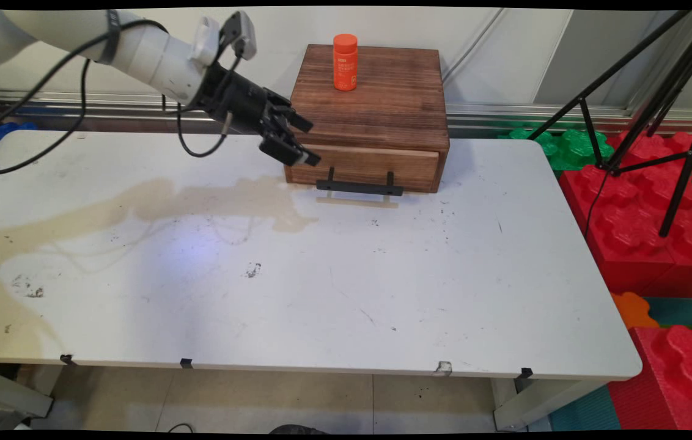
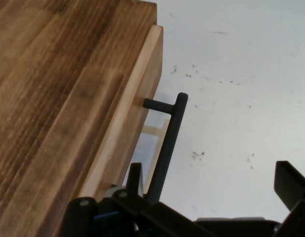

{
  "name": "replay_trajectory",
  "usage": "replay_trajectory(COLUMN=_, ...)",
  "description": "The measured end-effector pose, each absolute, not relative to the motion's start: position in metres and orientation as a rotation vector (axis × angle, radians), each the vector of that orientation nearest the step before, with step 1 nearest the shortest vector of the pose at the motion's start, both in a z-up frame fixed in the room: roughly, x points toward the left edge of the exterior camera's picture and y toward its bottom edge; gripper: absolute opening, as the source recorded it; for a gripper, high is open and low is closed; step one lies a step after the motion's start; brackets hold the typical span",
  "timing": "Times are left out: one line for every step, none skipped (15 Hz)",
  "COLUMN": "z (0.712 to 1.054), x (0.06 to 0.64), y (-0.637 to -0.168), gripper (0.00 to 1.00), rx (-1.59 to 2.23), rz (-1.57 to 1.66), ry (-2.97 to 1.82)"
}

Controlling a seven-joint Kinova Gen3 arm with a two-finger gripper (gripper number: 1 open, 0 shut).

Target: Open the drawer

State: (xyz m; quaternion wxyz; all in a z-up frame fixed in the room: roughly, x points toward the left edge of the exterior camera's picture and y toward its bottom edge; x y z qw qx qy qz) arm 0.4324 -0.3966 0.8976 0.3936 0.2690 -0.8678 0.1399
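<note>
The gripper (image 1: 300, 142) hangs with its fingers apart at the left end of the wooden box's (image 1: 376, 91) drawer front (image 1: 364, 166), near the black handle (image 1: 359, 186); an orange bottle (image 1: 345, 62) stands on the box.

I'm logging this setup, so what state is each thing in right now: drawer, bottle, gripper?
Drawer: nearly shut, its front standing slightly proud of the wooden box.
Drawer handle: free, nothing gripping it; one gripper finger lies beside its end in the hand view.
Orange bottle: upright on top of the box, cap on.
Gripper: open, empty, at the drawer's left front corner.
</note>
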Motion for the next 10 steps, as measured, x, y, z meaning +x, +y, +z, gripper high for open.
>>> replay_trajectory(z=0.893, x=0.43, y=-0.4, gripper=1.0, rx=0.678, rz=0.355, ry=-2.21)
replay_trajectory(z=0.889, x=0.427, y=-0.403, gripper=1.0, rx=0.675, rz=0.355, ry=-2.218)
replay_trajectory(z=0.884, x=0.424, y=-0.406, gripper=1.0, rx=0.672, rz=0.355, ry=-2.226)
replay_trajectory(z=0.881, x=0.423, y=-0.408, gripper=1.0, rx=0.67, rz=0.354, ry=-2.232)
replay_trajectory(z=0.876, x=0.42, y=-0.411, gripper=1.0, rx=0.667, rz=0.354, ry=-2.24)
replay_trajectory(z=0.873, x=0.418, y=-0.413, gripper=1.0, rx=0.665, rz=0.353, ry=-2.245)
replay_trajectory(z=0.868, x=0.414, y=-0.416, gripper=1.0, rx=0.659, rz=0.35, ry=-2.256)
replay_trajectory(z=0.864, x=0.412, y=-0.419, gripper=1.0, rx=0.655, rz=0.348, ry=-2.262)
replay_trajectory(z=0.861, x=0.409, y=-0.421, gripper=1.0, rx=0.651, rz=0.346, ry=-2.269)
replay_trajectory(z=0.858, x=0.406, y=-0.423, gripper=1.0, rx=0.647, rz=0.343, ry=-2.275)
